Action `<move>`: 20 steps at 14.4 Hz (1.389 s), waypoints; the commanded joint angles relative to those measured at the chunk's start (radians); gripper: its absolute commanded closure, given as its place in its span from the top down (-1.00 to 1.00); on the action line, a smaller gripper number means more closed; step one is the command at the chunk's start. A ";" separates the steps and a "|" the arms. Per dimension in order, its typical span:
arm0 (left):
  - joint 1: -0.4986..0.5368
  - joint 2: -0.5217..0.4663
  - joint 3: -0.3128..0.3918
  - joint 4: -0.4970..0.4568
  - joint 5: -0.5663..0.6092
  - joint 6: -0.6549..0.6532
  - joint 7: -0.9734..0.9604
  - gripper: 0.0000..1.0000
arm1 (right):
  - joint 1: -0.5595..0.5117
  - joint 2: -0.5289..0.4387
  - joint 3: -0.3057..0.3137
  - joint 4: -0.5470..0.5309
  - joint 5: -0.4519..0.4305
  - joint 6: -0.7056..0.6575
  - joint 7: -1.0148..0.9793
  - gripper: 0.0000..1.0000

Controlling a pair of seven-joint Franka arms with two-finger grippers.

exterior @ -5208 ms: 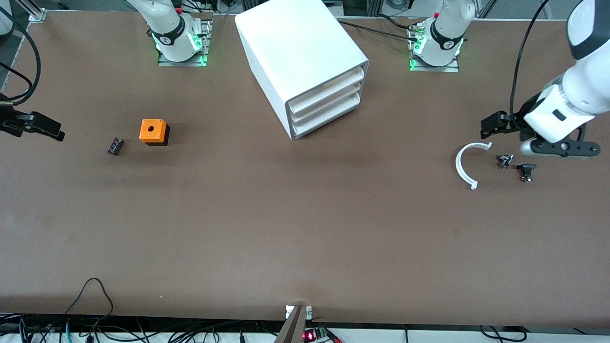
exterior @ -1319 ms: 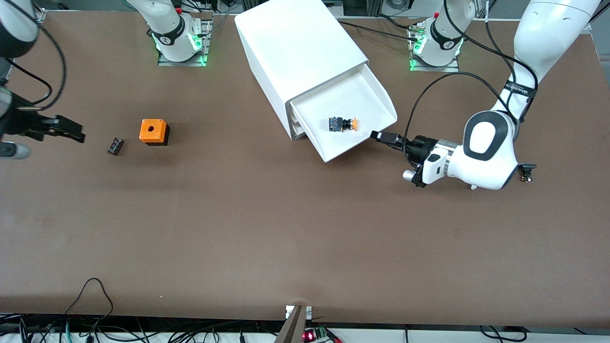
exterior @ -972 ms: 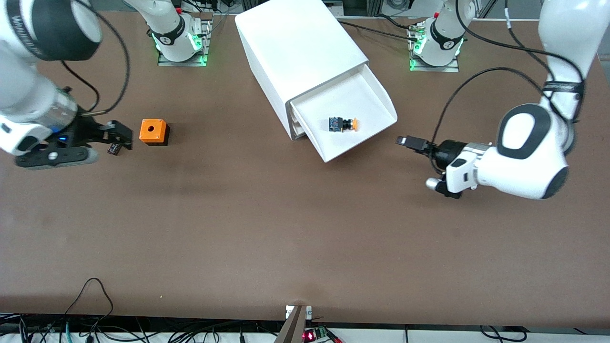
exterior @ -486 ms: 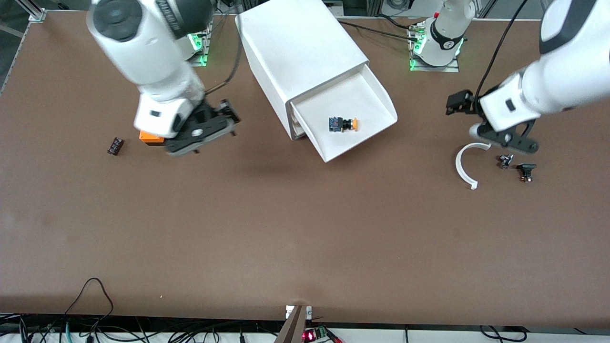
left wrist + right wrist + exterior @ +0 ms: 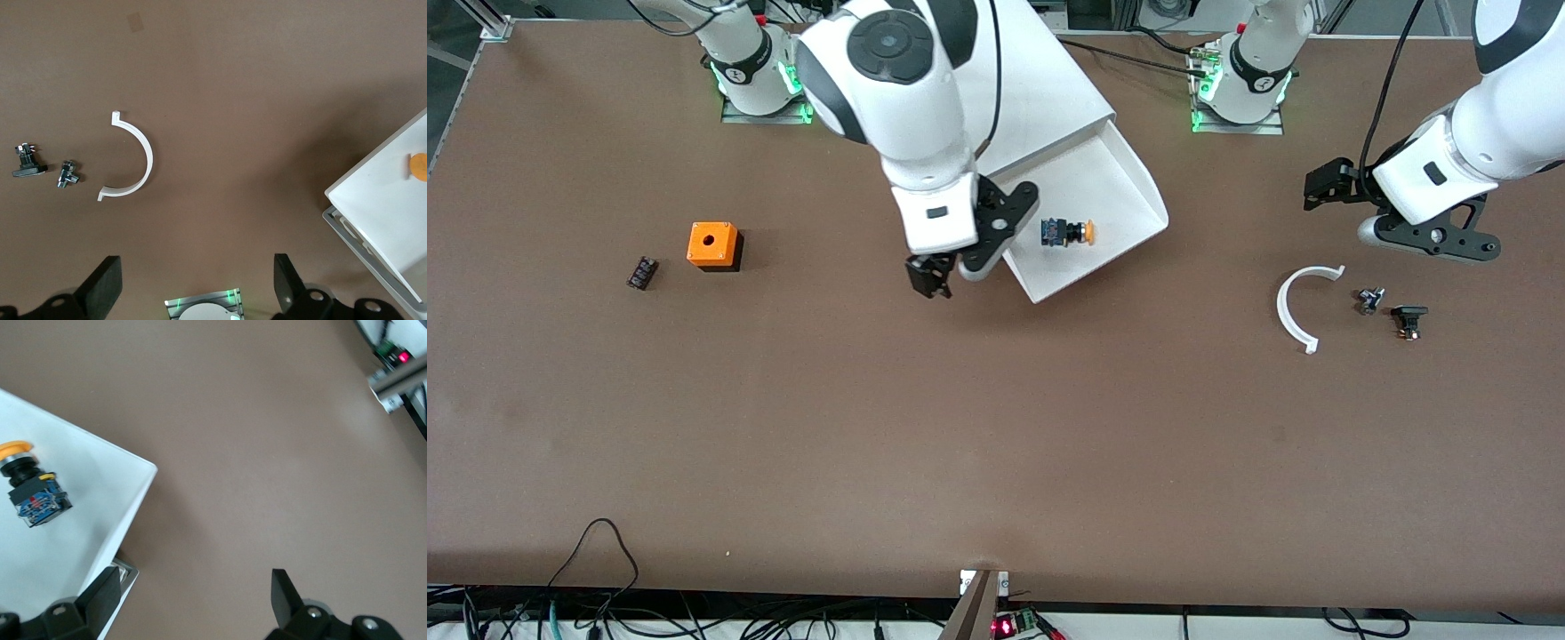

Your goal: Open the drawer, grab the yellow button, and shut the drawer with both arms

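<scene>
The drawer (image 5: 1116, 182), the uppermost one of the white cabinet (image 5: 1049, 84), stands pulled out. The button (image 5: 1067, 233) lies on its side in the drawer, orange cap toward the left arm's end; it also shows in the right wrist view as the button (image 5: 30, 487) in the drawer (image 5: 93, 520). My right gripper (image 5: 931, 279) (image 5: 193, 593) hangs open and empty over the table, beside the drawer's front corner at the right arm's end. My left gripper (image 5: 1323, 188) (image 5: 197, 277) is open and empty, up over the table well clear of the drawer (image 5: 380, 200).
An orange cube with a hole (image 5: 713, 244) and a small black ribbed block (image 5: 641, 272) lie toward the right arm's end. A white curved strip (image 5: 1296, 307) (image 5: 133, 160) and two small dark parts (image 5: 1369, 300) (image 5: 1408, 320) lie below the left gripper.
The right arm has swung from over the orange cube to the drawer's corner. The left arm has drawn back from the drawer's front toward its own end. The drawer stays open.
</scene>
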State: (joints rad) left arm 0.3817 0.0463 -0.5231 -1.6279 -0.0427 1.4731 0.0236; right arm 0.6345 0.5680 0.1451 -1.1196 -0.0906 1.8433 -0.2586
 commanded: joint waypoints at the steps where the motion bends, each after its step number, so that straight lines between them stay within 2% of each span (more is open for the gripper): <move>1: -0.047 -0.022 0.046 -0.018 0.020 0.024 0.031 1.00 | 0.039 0.023 0.005 0.063 -0.009 -0.029 -0.047 1.00; 4: -0.335 -0.010 0.407 -0.023 0.020 0.085 0.102 1.00 | 0.076 0.030 0.021 0.063 -0.009 -0.027 -0.047 1.00; 5: -0.377 -0.009 0.466 -0.023 0.018 0.099 0.149 1.00 | 0.088 0.030 0.024 0.061 -0.009 -0.029 -0.045 1.00; 7: -0.389 -0.017 0.494 -0.027 0.018 0.099 0.167 1.00 | 0.120 0.044 0.025 0.057 -0.018 -0.029 -0.045 1.00; 10: -0.371 -0.016 0.495 -0.026 0.020 0.085 0.136 1.00 | 0.148 0.070 0.025 0.057 -0.020 -0.026 -0.045 1.00; 12: -0.362 -0.016 0.488 -0.027 0.091 0.088 0.107 1.00 | 0.160 0.076 0.025 0.055 -0.020 -0.029 -0.050 1.00; 14: -0.362 -0.023 0.477 -0.029 0.109 0.087 0.073 1.00 | 0.163 0.087 0.027 0.053 -0.018 -0.030 -0.056 1.00; 18: -0.363 -0.010 0.477 -0.015 0.135 0.142 0.056 1.00 | 0.152 0.107 0.083 0.055 -0.018 -0.050 -0.062 1.00; 20: -0.372 -0.008 0.472 -0.014 0.142 0.141 0.052 1.00 | 0.154 0.118 0.090 0.055 -0.018 -0.065 -0.102 1.00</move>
State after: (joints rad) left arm 0.0206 0.0456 -0.0423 -1.6389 0.0654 1.6047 0.0931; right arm 0.7969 0.6613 0.2119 -1.0949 -0.0977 1.8088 -0.3181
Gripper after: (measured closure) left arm 0.000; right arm 0.000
